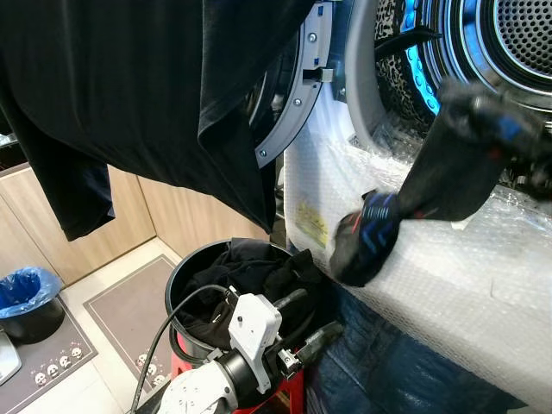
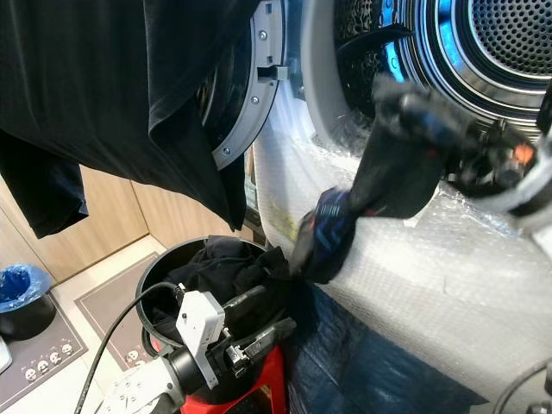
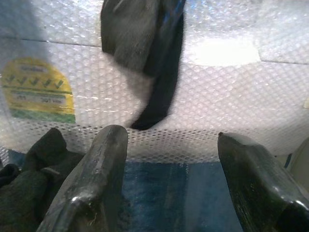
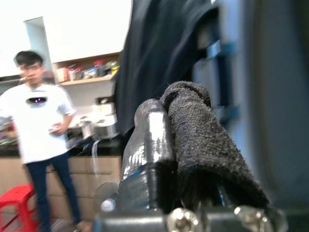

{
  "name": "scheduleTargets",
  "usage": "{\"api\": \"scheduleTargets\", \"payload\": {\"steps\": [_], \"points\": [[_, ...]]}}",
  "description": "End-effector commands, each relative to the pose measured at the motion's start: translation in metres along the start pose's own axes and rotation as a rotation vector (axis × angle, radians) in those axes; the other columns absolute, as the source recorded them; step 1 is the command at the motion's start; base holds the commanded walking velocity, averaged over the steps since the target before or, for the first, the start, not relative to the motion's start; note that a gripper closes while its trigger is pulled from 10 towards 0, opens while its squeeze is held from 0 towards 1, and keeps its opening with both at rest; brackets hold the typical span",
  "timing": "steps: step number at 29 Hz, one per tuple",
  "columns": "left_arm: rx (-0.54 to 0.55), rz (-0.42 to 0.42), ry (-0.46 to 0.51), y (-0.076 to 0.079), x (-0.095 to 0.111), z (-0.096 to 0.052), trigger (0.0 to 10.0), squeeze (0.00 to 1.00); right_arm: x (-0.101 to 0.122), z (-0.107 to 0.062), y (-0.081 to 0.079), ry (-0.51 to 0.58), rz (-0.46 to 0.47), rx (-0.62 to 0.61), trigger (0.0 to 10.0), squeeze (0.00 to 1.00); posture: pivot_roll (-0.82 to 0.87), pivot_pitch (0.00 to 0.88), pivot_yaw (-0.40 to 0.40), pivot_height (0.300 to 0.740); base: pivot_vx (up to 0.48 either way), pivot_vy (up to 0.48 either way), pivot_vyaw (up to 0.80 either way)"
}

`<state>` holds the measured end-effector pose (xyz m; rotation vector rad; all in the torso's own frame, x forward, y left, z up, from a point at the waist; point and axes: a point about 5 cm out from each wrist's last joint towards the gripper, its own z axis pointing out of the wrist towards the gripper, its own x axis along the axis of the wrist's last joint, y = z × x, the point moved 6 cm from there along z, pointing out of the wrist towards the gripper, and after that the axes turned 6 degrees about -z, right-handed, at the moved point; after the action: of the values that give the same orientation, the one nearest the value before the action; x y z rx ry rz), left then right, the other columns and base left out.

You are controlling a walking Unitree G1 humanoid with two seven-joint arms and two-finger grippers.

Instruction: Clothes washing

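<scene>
My right gripper (image 1: pixel 504 129), blurred, is at the mouth of the washing machine drum (image 1: pixel 517 34) and is shut on a dark garment (image 1: pixel 444 177). Its blue-patterned end (image 1: pixel 371 233) hangs down over the bubble-wrapped machine front (image 1: pixel 448 276). The right wrist view has the dark fabric (image 4: pixel 203 145) pressed against one finger (image 4: pixel 149 130). My left gripper (image 1: pixel 310 317) is open and holds nothing. It sits low beside a black basket (image 1: pixel 177 276) of dark clothes (image 1: pixel 246 276). A large black garment (image 1: pixel 129 86) drapes over the open machine door (image 1: pixel 293 95).
The basket stands on a red stool (image 2: pixel 259 379). Blue denim (image 1: pixel 388 362) lies below the machine front. A black bin with a blue liner (image 1: pixel 26 297) stands on the floor at left. A person (image 4: pixel 38 116) stands by a kitchen counter behind me.
</scene>
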<state>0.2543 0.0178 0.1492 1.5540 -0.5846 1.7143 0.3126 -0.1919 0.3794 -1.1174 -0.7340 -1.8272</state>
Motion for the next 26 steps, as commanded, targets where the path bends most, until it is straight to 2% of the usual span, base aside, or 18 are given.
{"api": "scheduleTargets", "payload": {"steps": [1, 2, 3, 7, 9, 12, 13, 15, 18, 23, 26], "points": [[0.019, 0.005, -0.016, -0.003, -0.005, -0.001, 10.0, 0.00, 0.013, 0.002, 0.008, 0.013, -0.044, -0.052, 10.0, 0.00, 0.00, 0.000, -0.044, 0.740, 0.000, 0.000, 0.00], [0.020, 0.005, -0.016, -0.003, -0.005, -0.001, 10.0, 0.00, 0.016, 0.004, 0.014, 0.016, -0.037, -0.077, 10.0, 0.00, 0.00, 0.000, -0.044, 0.740, 0.000, 0.000, 0.00], [0.021, 0.005, -0.015, -0.003, -0.005, -0.001, 10.0, 0.00, 0.020, 0.008, 0.026, 0.013, -0.042, -0.137, 10.0, 0.00, 0.00, 0.000, -0.045, 0.740, 0.000, 0.000, 0.00], [0.024, 0.005, -0.015, -0.004, -0.004, 0.000, 10.0, 0.00, 0.021, 0.016, 0.045, -0.013, -0.048, -0.234, 10.0, 0.00, 0.00, 0.000, -0.046, 0.740, 0.000, 0.000, 0.00], [0.028, 0.002, -0.016, -0.004, -0.005, 0.000, 10.0, 0.00, 0.022, 0.024, 0.067, -0.029, -0.069, -0.362, 10.0, 0.00, 0.00, 0.000, -0.045, 0.740, 0.000, 0.000, 0.00], [0.031, 0.002, -0.016, -0.004, -0.005, 0.000, 10.0, 0.00, 0.022, 0.023, 0.085, -0.040, -0.068, -0.470, 10.0, 0.00, 0.00, 0.000, -0.047, 0.740, 0.000, 0.000, 0.00], [0.033, 0.002, -0.016, -0.004, -0.005, 0.000, 10.0, 0.00, 0.024, 0.023, 0.097, -0.041, -0.081, -0.541, 10.0, 0.00, 0.00, 0.000, -0.047, 0.740, 0.000, 0.000, 0.00], [0.035, 0.002, -0.015, -0.004, -0.005, 0.000, 10.0, 0.00, 0.026, 0.022, 0.105, -0.044, -0.088, -0.596, 10.0, 0.00, 0.00, 0.000, -0.048, 0.740, 0.000, 0.000, 0.00], [0.040, -0.003, -0.014, -0.004, -0.005, 0.000, 10.0, 0.00, 0.036, 0.021, 0.127, -0.049, -0.116, -0.770, 10.0, 0.00, 0.00, 0.000, -0.049, 0.740, 0.000, 0.000, 0.00], [0.052, -0.011, -0.010, -0.003, -0.006, 0.001, 10.0, 0.00, 0.061, 0.017, 0.148, -0.015, -0.183, -1.028, 10.0, 0.00, 0.01, 0.000, -0.056, 0.740, 0.000, 0.000, 0.00], [0.057, -0.013, -0.007, -0.003, -0.006, 0.001, 10.0, 0.00, 0.067, 0.014, 0.152, -0.004, -0.198, -1.099, 10.0, 0.00, 0.01, 0.000, -0.062, 0.740, 0.000, 0.000, 0.00]]}}
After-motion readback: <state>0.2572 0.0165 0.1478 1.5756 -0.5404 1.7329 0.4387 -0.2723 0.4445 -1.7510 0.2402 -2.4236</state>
